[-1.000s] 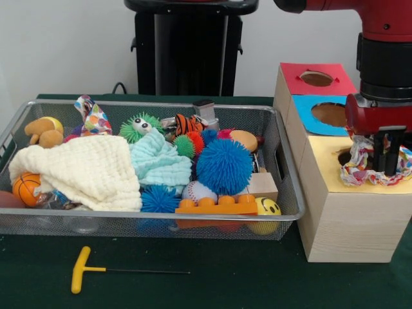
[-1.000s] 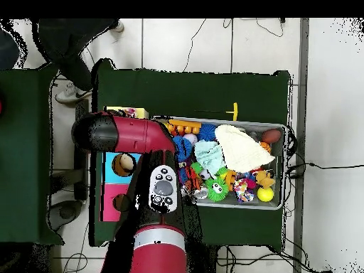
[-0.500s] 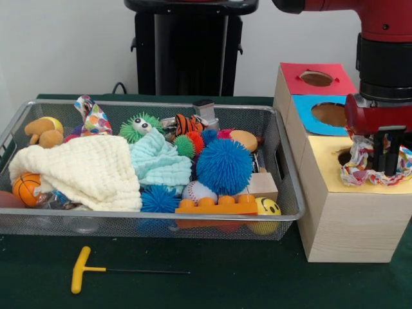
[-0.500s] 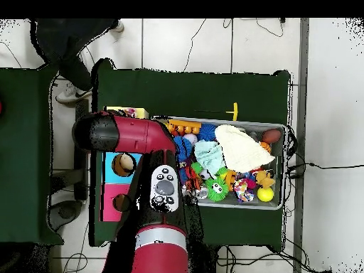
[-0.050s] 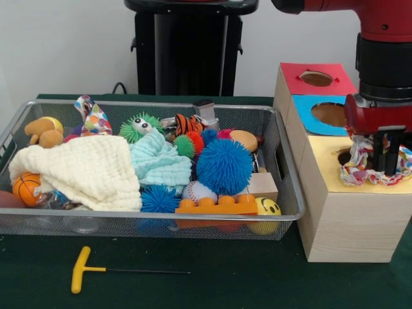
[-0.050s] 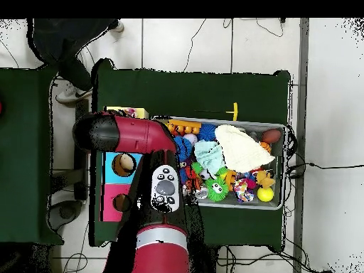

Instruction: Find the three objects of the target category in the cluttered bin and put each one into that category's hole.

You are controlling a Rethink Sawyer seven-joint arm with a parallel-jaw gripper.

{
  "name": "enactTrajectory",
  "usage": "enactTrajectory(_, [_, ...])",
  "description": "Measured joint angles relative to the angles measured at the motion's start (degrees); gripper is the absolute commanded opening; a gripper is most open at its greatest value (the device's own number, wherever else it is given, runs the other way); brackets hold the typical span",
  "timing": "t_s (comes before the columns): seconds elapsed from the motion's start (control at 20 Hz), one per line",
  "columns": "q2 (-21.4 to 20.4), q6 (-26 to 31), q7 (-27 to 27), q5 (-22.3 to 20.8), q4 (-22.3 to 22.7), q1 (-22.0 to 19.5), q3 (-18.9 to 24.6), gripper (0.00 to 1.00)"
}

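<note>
The main risk, as I judge it, is the crumpled polka-dot wrap catching on the yellow box (image 5: 351, 206) instead of dropping in: its crinkled folds spread to both sides of the tool (image 5: 386, 168) and lie on the yellow top, wider than what shows of the hole (image 5: 345, 157), so a release from here could leave it draped over the rim or sliding off toward the counter (image 5: 212, 283). A second risk is a fold snagging on the tool when the arm (image 5: 385, 64) lifts, dragging the wrap back out. Taking the yellow box as landmark: the arm hangs directly above its top, the tool reaches down to just above the hole, and the wrap is bunched around the tool, touching the top on either side. The tool looks pressed together on the wrap's middle, though the fingers are partly hidden by the folds. The blue box (image 5: 322, 122) sits just behind the yellow box, the red box (image 5: 309, 80) behind that, both holes free. The bin (image 5: 154, 222) stands beside the yellow box, still crowded. In the overhead view the arm (image 6: 131, 135) covers the yellow box (image 6: 135, 112) mostly, so only a strip of its top shows there.
</note>
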Motion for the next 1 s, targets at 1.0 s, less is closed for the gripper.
enactTrajectory(1.0, [-0.6,0.0,0.0,-3.1,0.2,-1.3,1.8,0.00])
